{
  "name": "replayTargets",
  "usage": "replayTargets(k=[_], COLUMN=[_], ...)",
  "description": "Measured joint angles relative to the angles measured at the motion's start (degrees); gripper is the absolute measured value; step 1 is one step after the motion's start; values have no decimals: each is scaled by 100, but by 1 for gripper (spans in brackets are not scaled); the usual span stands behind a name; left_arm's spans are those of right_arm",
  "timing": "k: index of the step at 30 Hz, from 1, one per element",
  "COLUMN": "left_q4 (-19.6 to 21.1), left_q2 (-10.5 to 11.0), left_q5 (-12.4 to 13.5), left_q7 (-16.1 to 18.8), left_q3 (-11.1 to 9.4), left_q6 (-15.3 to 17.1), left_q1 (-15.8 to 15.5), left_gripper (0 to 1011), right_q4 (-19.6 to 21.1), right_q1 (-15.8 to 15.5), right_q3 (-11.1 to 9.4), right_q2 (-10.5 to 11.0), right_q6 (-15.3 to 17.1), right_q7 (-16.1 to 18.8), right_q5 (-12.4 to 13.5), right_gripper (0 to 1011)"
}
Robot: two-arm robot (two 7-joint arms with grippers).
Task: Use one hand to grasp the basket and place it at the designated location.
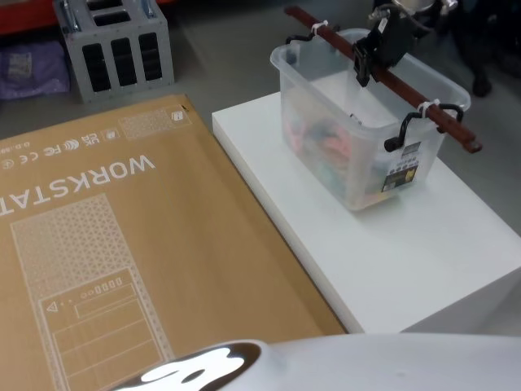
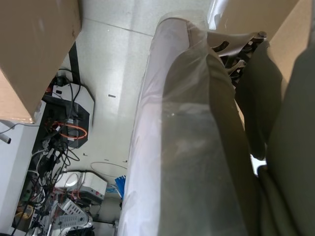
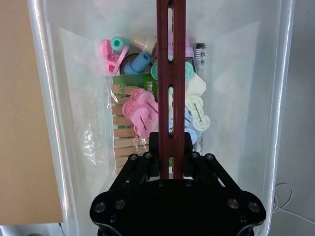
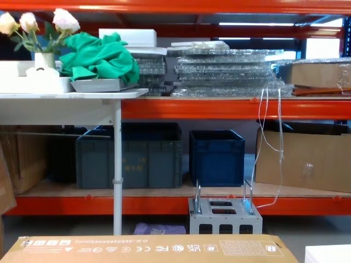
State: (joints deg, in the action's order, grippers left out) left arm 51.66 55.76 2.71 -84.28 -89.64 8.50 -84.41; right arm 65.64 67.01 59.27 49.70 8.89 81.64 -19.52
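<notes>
Head view: the basket [image 1: 368,138] rests on the white block [image 1: 423,244] at 1 o'clock, the right hand [image 1: 364,72] on its handle [image 1: 383,77]; right wrist view: that hand [image 3: 171,164] is clamped around the handle [image 3: 170,73], so grasping looks done while lifting and placing remain.

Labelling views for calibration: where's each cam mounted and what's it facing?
Head: looks down at the basket on the white platform; right hand on its handle.
Chest: faces shelving; cardboard box at the bottom edge.
Right wrist: looks into basket, hand shut on handle.
Left wrist: floor, cables.
Head and right wrist share the basket.
</notes>
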Motion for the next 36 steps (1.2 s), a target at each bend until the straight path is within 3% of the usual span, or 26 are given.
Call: replayTargets(k=[26,36], left_q4=[0,0], left_q2=[0,0], left_q5=[0,0], left_q7=[0,0], left_q3=[0,0], left_q6=[0,0], left_q1=[0,0], left_gripper=[0,0], right_q4=[-189,-122], right_q1=[-23,-4], right_q3=[121,66], right_q2=[-143,-55], right_q6=[-92,-98], right_q7=[34,20], right_q5=[-32,8], right_gripper=[239,528])
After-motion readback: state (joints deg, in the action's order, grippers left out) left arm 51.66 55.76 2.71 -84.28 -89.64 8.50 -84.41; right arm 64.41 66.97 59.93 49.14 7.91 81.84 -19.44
